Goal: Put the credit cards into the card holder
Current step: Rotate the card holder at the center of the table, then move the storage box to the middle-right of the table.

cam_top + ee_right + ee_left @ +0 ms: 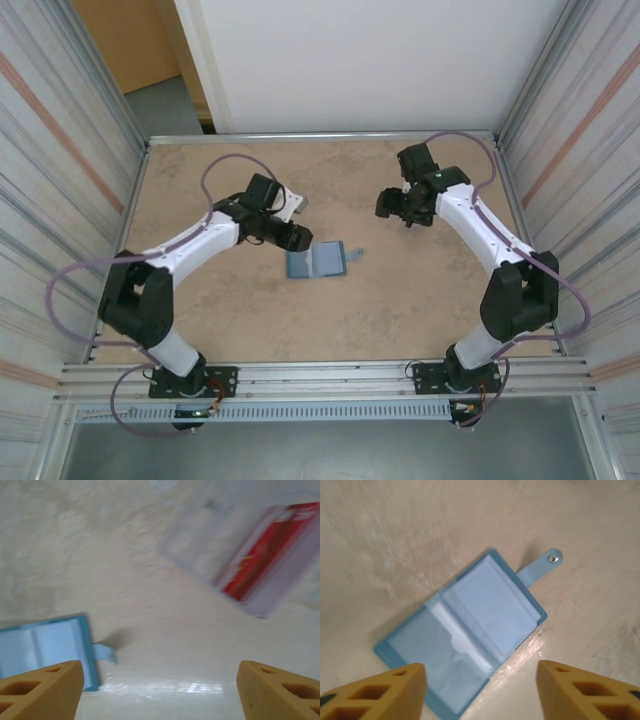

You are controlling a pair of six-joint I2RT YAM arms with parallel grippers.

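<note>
Though blurred — credit cards (270, 545), edge-cropped

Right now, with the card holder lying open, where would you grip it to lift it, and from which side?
Probably its snap strap, approached from above on the right arm's side. The card holder lies flat and open on the table, but the narrow strap juts past its edge.
</note>
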